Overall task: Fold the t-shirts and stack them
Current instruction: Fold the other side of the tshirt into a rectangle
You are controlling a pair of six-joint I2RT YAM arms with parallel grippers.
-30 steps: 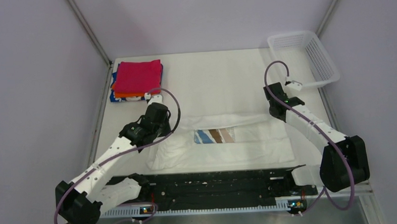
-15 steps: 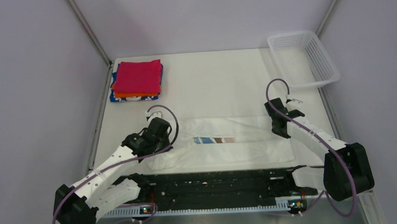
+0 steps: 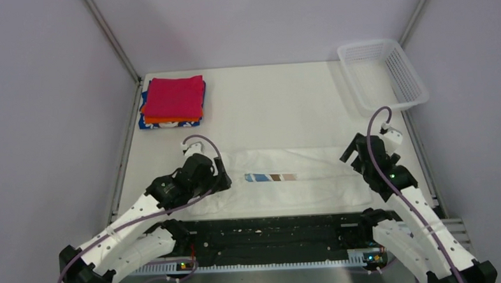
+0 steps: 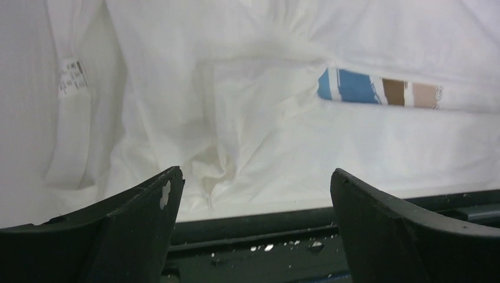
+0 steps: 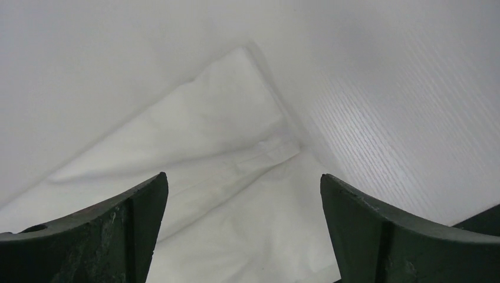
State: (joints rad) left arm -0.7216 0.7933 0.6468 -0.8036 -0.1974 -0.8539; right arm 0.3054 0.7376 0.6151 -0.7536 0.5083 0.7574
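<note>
The white cotton t-shirt with blue and brown chest stripes [image 3: 314, 190] lay as a long folded band along the near edge of the white desk [image 3: 278, 108], between the 2 arms. The left hand [image 3: 223, 180] hung over its left end and the right hand [image 3: 356, 155] over its right end. Both were spread wide and empty, gripping no cloth.

The risk, as I judged it, lay in the band's untidy ends (the left end looked the worse of the 2). If the next fold went over that bunched cloth, the creases would be pressed in. The packet would then sit lopsided on the stack of folded magenta-red, orange and blue t-shirts [image 3: 172, 97] at the far left corner. A pinch that caught only 1 layer could drag the fold open. The near hem also lay just beside the black rail [image 3: 271, 233], where it could snag or slip off.

Only the top view showed the whole band, the stack and the white plastic mesh basket [image 3: 403, 68]. Only the left wrist view showed the crumpled knot of cloth [image 4: 206, 165] and a small sewn label [image 4: 72, 76]. Only the right wrist view showed the layered hem corner [image 5: 277, 147].
</note>
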